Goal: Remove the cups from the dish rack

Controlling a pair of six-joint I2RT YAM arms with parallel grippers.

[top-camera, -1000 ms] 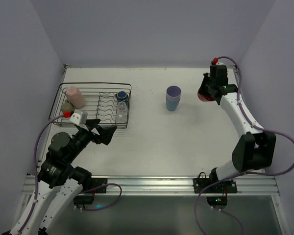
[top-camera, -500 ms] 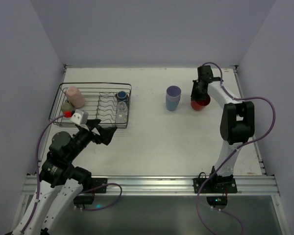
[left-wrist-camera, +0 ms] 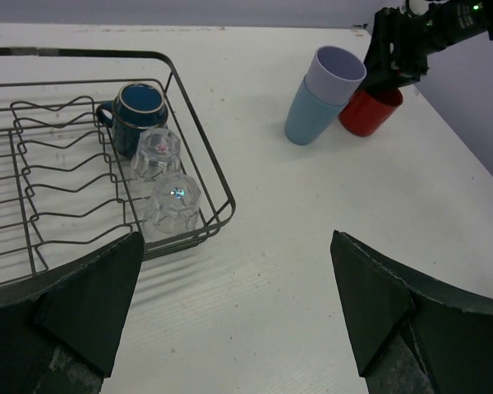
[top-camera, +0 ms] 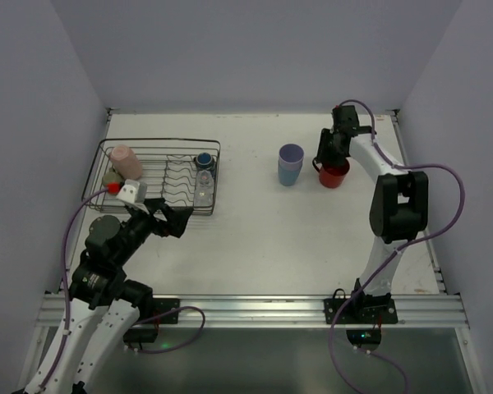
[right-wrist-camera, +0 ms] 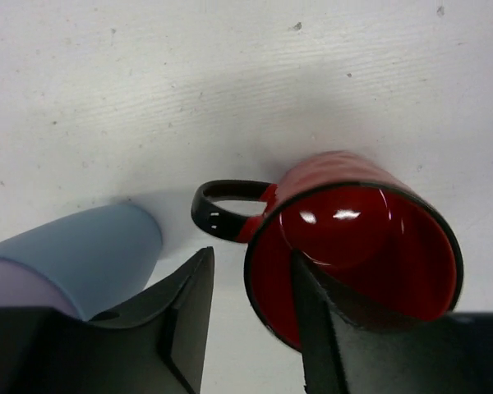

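The black wire dish rack [top-camera: 160, 141] stands at the left and holds a pale pink cup [top-camera: 125, 161], an olive-brown mug [top-camera: 112, 177] and a small blue cup [top-camera: 204, 160]. A lavender cup nested in a light-blue cup stands on the table at centre-right. The red handled mug [top-camera: 334, 174] stands upright just right of it. My right gripper [right-wrist-camera: 251, 320] is open, straddling the red mug's [right-wrist-camera: 370, 238] rim with one finger inside and one outside. My left gripper [left-wrist-camera: 238, 312] is open and empty, over bare table by the rack's [left-wrist-camera: 205, 160] near right corner.
Two upturned clear glasses [left-wrist-camera: 156, 152] [left-wrist-camera: 174, 201] sit in the rack's right end beside the blue cup [left-wrist-camera: 140, 111]. Walls close the table on three sides. The stacked cups are close to my right gripper's outer finger.
My right arm carried the red mug from the far right edge leftward, set it down beside the stacked cups and loosened its jaws. My left arm shifted only slightly.
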